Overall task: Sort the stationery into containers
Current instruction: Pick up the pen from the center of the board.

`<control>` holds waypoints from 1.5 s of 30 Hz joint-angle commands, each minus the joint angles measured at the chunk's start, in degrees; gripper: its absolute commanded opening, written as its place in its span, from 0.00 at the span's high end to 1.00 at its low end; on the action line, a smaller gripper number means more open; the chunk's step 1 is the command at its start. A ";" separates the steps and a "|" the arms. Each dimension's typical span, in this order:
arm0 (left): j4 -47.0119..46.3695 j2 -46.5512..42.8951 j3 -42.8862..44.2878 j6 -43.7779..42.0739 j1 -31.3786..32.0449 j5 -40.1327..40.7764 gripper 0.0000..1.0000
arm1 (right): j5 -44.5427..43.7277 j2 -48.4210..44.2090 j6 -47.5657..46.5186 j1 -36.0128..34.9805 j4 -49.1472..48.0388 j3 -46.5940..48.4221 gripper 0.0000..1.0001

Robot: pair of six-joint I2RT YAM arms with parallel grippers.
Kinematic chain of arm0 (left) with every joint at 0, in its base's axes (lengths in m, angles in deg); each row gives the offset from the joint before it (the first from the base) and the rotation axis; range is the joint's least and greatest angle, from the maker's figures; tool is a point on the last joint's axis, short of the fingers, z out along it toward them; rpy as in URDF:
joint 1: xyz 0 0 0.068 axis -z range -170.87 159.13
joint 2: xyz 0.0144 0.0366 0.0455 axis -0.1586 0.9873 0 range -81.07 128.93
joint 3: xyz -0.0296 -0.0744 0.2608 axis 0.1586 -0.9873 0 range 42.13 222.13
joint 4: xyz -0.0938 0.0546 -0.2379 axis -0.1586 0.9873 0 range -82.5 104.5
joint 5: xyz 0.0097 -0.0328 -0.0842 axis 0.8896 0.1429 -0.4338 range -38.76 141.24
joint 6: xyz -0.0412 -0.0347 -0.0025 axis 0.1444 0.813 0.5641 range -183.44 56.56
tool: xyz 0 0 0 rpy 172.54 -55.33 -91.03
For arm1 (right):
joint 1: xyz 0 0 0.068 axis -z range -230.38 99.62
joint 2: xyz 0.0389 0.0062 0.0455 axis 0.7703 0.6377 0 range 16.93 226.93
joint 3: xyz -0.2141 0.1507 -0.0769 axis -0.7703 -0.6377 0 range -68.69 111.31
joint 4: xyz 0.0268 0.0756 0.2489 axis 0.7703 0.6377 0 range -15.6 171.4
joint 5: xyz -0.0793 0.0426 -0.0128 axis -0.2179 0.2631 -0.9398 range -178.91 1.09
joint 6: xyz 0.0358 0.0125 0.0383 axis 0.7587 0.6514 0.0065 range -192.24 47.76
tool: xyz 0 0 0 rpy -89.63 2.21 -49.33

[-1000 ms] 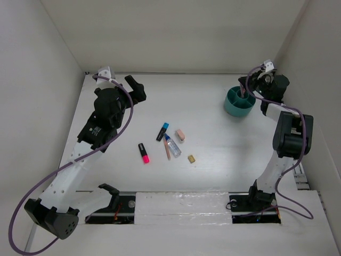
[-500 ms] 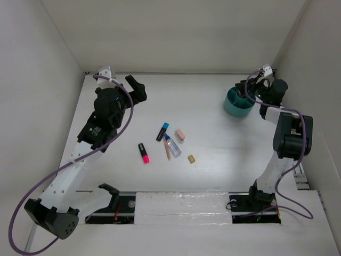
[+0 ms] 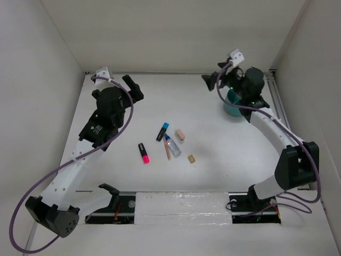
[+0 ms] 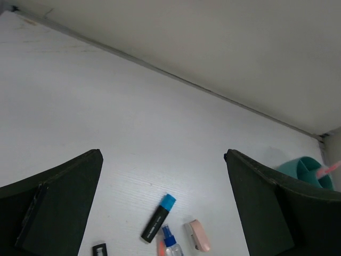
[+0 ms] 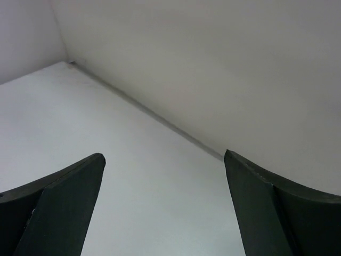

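- the right gripper (image 3: 216,74) has just let go: a second ago it was closed low over the teal organiser (image 4: 306,166) at the far right, and now its jaws stand wide apart with nothing between them.
- the right arm has also lifted and swung left, so it now hangs above the table just left of the organiser, whose right side it partly hides in the top view.
- the right wrist view shows only bare table and wall between the fingers, which fits an empty hand.
- in the left wrist view a thin pink item (image 4: 329,169) sticks up out of the organiser; it is probably the piece just dropped in, though which compartment it is in cannot be told.
- the left gripper (image 3: 134,88) has barely shifted; it hovers at the far left with its jaws spread and holds nothing.
- still loose at mid-table, well apart from the organiser:
  - the blue-capped marker (image 3: 163,131)
  - the pink eraser (image 3: 180,134)
  - the clear bottle (image 3: 171,145)
  - a thin pencil (image 3: 167,153)
  - the pink-capped marker (image 3: 143,152)
  - the tan block (image 3: 191,158)
- judged from this, one drop-off is done and most of the sorting remains; the freed right arm looks set to come back for another piece.
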State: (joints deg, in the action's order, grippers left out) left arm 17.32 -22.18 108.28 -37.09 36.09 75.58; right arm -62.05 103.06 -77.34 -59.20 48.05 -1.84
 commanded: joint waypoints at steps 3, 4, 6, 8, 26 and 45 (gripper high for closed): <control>8.34 4.12 5.30 4.14 0.02 14.49 0.00 | -24.45 1.49 -0.89 -16.21 23.51 5.92 0.08; 9.50 4.91 6.00 5.63 0.02 15.99 0.00 | -25.61 2.20 2.52 -18.14 26.93 5.92 0.12; 14.05 6.84 8.11 8.27 0.02 20.29 0.00 | -23.69 2.20 5.88 -23.75 27.58 4.10 0.23; 16.44 7.54 9.17 11.16 0.02 24.85 0.00 | -27.08 2.73 11.15 -27.98 27.58 2.33 0.25; 17.42 7.82 10.40 9.87 0.02 24.01 0.00 | -51.29 12.83 25.41 -54.73 38.74 1.00 0.39; 17.42 8.34 10.93 8.81 0.02 24.09 0.00 | -44.61 21.19 24.88 -52.26 34.96 6.01 0.38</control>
State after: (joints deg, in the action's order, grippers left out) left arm 35.20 -13.67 116.96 -27.78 36.04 98.83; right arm -108.50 123.34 -52.93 -111.70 85.36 1.37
